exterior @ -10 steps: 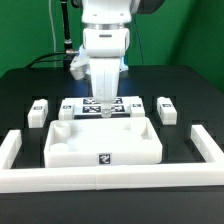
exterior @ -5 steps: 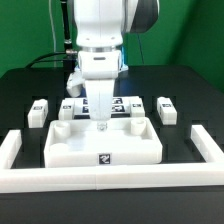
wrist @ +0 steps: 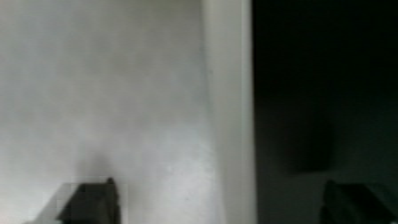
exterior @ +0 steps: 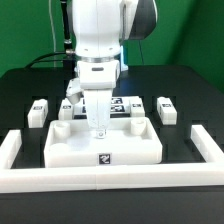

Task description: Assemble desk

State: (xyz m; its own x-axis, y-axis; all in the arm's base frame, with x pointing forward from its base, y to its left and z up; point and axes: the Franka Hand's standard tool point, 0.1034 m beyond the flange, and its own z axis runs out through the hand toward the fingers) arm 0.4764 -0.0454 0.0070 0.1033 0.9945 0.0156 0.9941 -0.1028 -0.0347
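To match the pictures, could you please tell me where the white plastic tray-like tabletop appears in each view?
Exterior view: white plastic tray-like tabletop, centre foreground, under the tool.
Wrist view: probably the blurred pale surface filling over half the picture.
Shared landmark: the tool's fingers.

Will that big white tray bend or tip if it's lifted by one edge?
Probably stiff: the tabletop has thick raised walls. It may tilt, since it is wide and flat. Likely lightish, being a hollow shell.
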